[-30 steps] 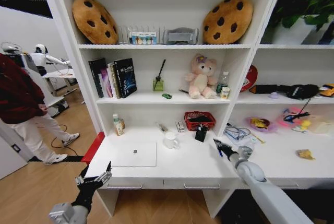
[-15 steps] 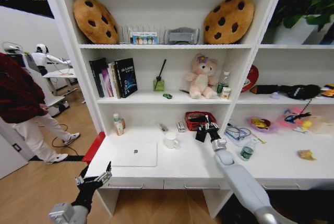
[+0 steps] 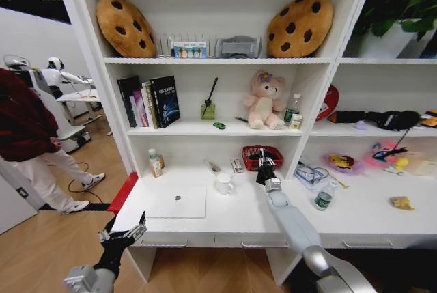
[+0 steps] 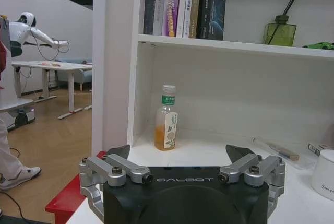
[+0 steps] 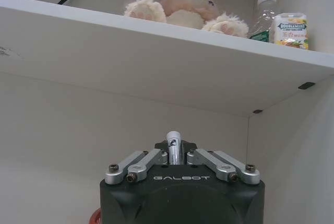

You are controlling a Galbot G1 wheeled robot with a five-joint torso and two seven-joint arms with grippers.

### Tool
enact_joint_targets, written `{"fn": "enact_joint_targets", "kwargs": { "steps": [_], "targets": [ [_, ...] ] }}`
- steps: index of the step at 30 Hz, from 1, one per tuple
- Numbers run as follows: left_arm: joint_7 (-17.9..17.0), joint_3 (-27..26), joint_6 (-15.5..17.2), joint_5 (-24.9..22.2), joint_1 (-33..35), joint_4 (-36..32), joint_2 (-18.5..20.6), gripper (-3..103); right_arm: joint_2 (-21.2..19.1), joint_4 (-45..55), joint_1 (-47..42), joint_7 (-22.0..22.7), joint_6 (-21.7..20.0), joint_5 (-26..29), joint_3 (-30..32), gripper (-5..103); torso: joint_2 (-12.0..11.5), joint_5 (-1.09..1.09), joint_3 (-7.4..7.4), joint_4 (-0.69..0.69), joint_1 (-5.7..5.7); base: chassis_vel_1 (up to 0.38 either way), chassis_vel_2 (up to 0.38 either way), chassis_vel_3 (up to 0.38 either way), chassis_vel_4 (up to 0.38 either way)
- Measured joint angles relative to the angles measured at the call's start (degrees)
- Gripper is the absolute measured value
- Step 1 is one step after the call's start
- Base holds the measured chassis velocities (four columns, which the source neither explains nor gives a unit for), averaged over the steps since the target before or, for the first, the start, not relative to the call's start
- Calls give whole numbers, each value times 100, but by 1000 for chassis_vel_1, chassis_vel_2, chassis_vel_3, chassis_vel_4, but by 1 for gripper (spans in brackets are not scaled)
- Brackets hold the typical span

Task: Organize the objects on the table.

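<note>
Silver-capped pen (image 5: 173,148) clamped upright between closed fingers of right gripper (image 3: 265,164), above black pen cup (image 3: 263,175) at table's (image 3: 239,221) 12 o'clock edge, left gripper (image 3: 124,233) parked at 7 o'clock, fingers spread wide.

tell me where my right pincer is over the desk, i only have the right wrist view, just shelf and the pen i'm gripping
Observer: The right pincer, with the pen, is at the back of the table, in front of the red basket, right of the white mug.
Operator: left arm?
Observer: The left pincer is open, high off the table's front left corner.
Operator: anything near my arm
Observer: A clear water bottle stands to its right; the closed silver laptop lies to its left.
</note>
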Motion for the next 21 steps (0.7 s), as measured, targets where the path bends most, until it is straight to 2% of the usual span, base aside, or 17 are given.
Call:
{"fn": "enact_joint_targets", "kwargs": {
  "steps": [13,16,17,18,21],
  "targets": [
    [0,0,0,0,0,0,0,100,18,-73,-37,-68,-64,108,6,12,0,2,0,2,0,0,0,0,0],
    [0,0,0,0,0,0,0,100,-12,232,-157,-57,-422,159,53,22,0,1,0,1,0,0,0,0,0],
    [0,0,-1,0,0,0,0,100,-24,287,-183,-55,-482,174,64,27,0,0,0,1,0,0,0,0,0],
    [0,0,-1,0,0,0,0,100,-24,287,-183,-55,-482,174,64,27,0,0,0,1,0,0,0,0,0],
    [0,0,0,0,0,0,0,100,-76,429,-249,-43,-589,210,103,44,0,1,0,2,0,0,0,0,0]
  ]
}}
